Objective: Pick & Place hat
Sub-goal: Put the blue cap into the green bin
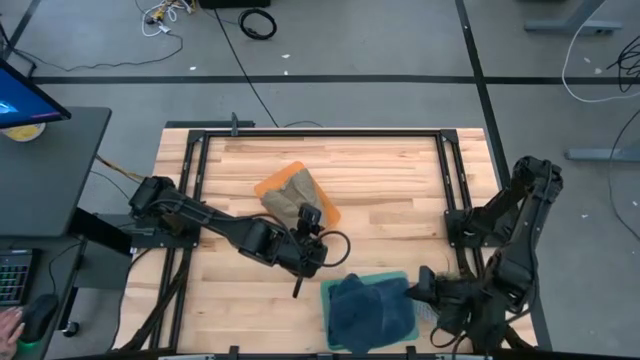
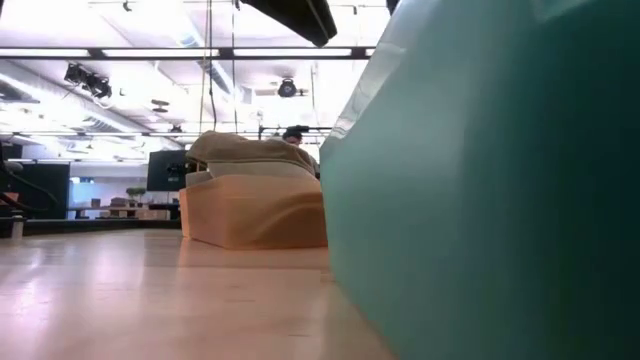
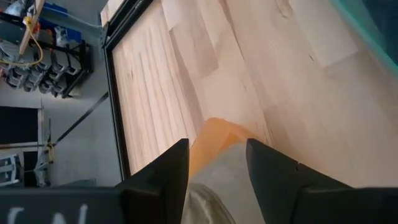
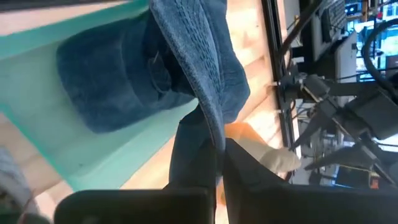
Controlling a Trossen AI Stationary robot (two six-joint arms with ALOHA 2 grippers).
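A tan hat (image 1: pixel 290 198) lies on an orange box (image 1: pixel 272 185); in the low view the hat (image 2: pixel 250 150) rests on top of the box (image 2: pixel 255 212). My left gripper (image 1: pixel 304 222) hangs open over its near-right part, and in the left wrist view its fingers (image 3: pixel 217 163) stand on either side of the tan hat (image 3: pixel 208 199) and the orange corner (image 3: pixel 214 134). A blue denim hat (image 1: pixel 365 308) lies in a teal bin (image 1: pixel 328 290). My right gripper (image 1: pixel 425 288) is at the bin's right side, shut on that hat (image 4: pixel 124 81). My right gripper (image 4: pixel 219 155) pinches the blue hat's brim edge (image 4: pixel 211 118) between its two fingers. The brim runs up out of the hold toward the crown, which lies in the teal bin (image 4: pixel 93 168).
The black table frame (image 1: pixel 200 150) runs along the left, far and right sides of the wooden top. Bare wood lies left of the orange box and near the table's near-left corner. In the low view the teal bin wall (image 2: pixel 480 200) fills the right half.
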